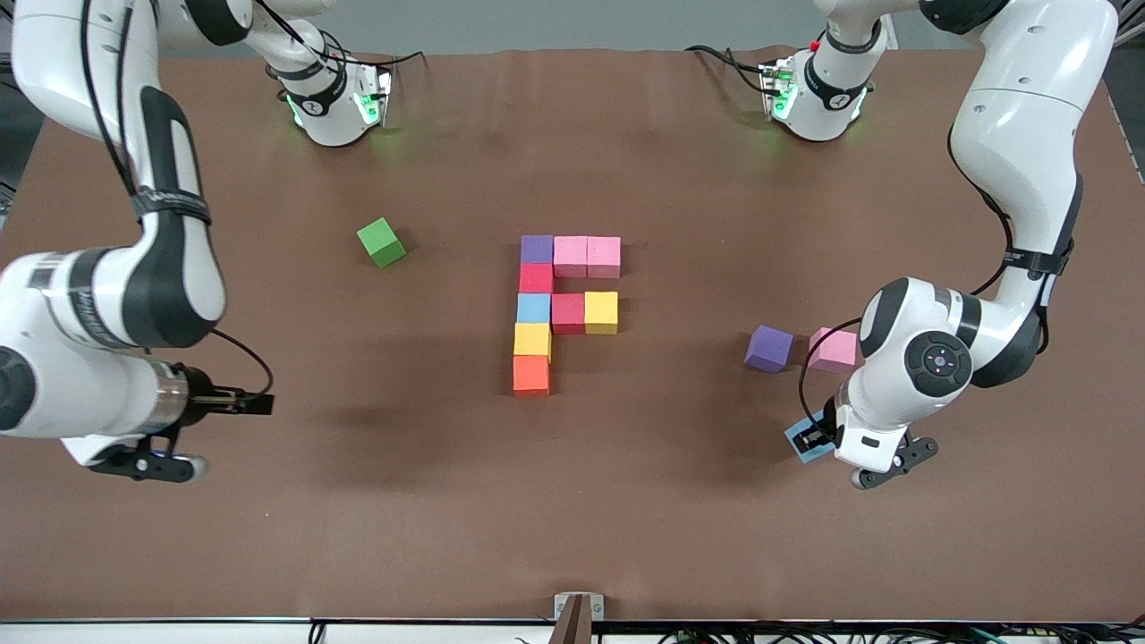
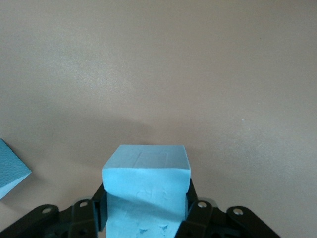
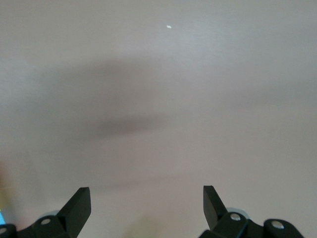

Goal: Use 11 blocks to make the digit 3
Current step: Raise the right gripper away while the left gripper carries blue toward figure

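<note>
The left arm is folded low at its end of the worktop (image 1: 680,501), elbow tucked, wrist turned down, and the left tool (image 1: 811,440) is clamped on a light blue block (image 2: 146,191), its two black fingers (image 2: 96,210) pressing the cube's sides. That cube looks matte and foamy, slightly dented where it is squeezed, and the corner of another blue block (image 2: 11,171) peeks in at the edge of the left wrist view. The right arm is moving at its own end, forearm level, with the right tool (image 3: 147,204) spread wide and holding nothing above bare worktop. In the middle sits the partial figure (image 1: 565,302): a column of purple, red, blue, yellow and orange cubes, two pink ones forming the bar farthest from the front camera, then a red and a yellow forming the middle bar. A loose purple block (image 1: 769,348) and a pink block (image 1: 833,350) lie near the left tool, slightly farther from the front camera than it. A green cube (image 1: 381,242) sits apart, toward the right arm's end.
</note>
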Motion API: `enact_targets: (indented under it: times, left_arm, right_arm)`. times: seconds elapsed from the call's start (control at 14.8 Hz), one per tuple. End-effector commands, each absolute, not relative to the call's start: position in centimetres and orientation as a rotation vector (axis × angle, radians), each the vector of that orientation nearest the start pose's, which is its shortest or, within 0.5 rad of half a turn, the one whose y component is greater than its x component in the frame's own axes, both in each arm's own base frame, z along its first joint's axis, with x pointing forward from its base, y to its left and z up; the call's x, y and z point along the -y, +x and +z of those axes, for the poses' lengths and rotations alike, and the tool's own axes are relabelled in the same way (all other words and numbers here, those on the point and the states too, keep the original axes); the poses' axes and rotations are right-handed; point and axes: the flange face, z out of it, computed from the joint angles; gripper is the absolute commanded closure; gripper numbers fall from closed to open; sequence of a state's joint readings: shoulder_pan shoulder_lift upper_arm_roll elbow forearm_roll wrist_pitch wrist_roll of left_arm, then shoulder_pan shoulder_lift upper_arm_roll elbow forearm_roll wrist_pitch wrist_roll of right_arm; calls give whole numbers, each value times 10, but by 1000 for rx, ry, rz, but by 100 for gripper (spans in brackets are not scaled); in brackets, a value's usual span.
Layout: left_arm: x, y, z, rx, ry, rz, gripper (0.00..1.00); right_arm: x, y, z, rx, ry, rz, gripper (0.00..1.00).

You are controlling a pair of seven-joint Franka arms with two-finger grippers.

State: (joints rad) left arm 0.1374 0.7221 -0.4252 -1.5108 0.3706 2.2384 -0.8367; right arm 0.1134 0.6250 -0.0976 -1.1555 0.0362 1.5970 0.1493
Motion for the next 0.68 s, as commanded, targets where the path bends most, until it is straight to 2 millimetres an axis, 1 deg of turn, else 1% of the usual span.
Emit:
enact_targets:
  times: [0.0, 0.14, 0.27, 0.34, 0.47, 0.54, 0.61]
  left_arm:
    - [147, 702, 276, 697, -3078, -129, 49]
    - [158, 700, 277, 725, -3073, -131, 49]
    - [165, 699, 277, 729, -3074, -130, 49]
    - [172, 697, 278, 753, -3070, -132, 49]
    - [186, 695, 281, 816, -3060, -139, 49]
    - [194, 693, 281, 867, -3049, -136, 49]
    - [205, 690, 281, 929, -3033, -136, 49]
  right_arm:
    - [1, 672, 429, -128, -3166, 318, 0]
    - [9, 644, 430, -121, -3190, 276, 0]
    - [13, 615, 427, -104, -3216, 231, 0]
    - [17, 606, 433, -117, -3213, 226, 0]
    - [20, 594, 449, -127, -3209, 216, 0]
    - [21, 590, 459, -128, -3208, 207, 0]
    - [23, 586, 468, -135, -3208, 214, 0]
